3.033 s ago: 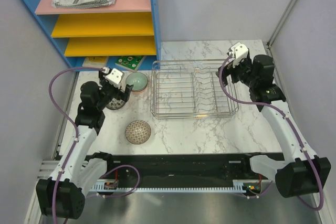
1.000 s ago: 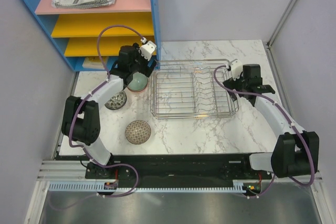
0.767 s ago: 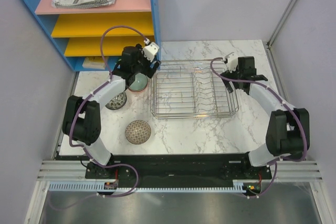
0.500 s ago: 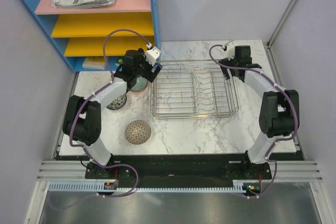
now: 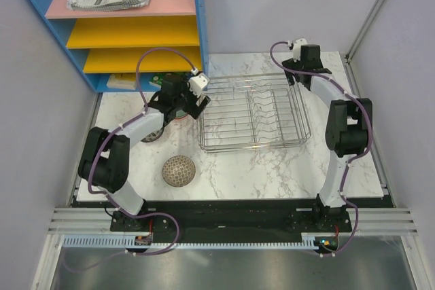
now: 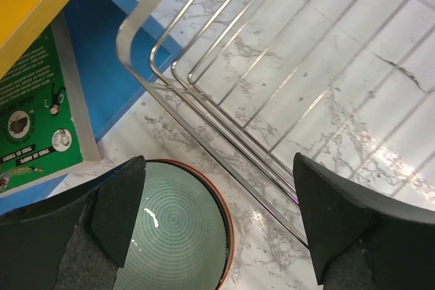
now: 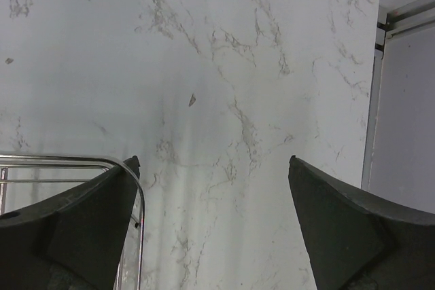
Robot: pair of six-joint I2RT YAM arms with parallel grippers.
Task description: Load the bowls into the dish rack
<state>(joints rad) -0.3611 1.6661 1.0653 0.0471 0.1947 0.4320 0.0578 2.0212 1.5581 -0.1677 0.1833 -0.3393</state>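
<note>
My left gripper hangs open over the pale green bowl with a reddish rim, which sits just left of the dish rack. In the left wrist view the bowl lies under the left finger, and the rack's chrome corner runs between the jaws. A beige mesh bowl lies upside down near the front. A dark patterned bowl is partly hidden by my left forearm. My right gripper is open at the rack's far right corner, with the corner rail between its fingers.
A blue shelf unit with yellow and pink boards stands at the back left, close behind the left gripper. A green booklet lies at its foot. Walls close in the table at the back and right.
The right arm has swung back from the rack's right side to its far right corner. The left gripper has crept right over the green bowl. The rack looks slightly turned.
</note>
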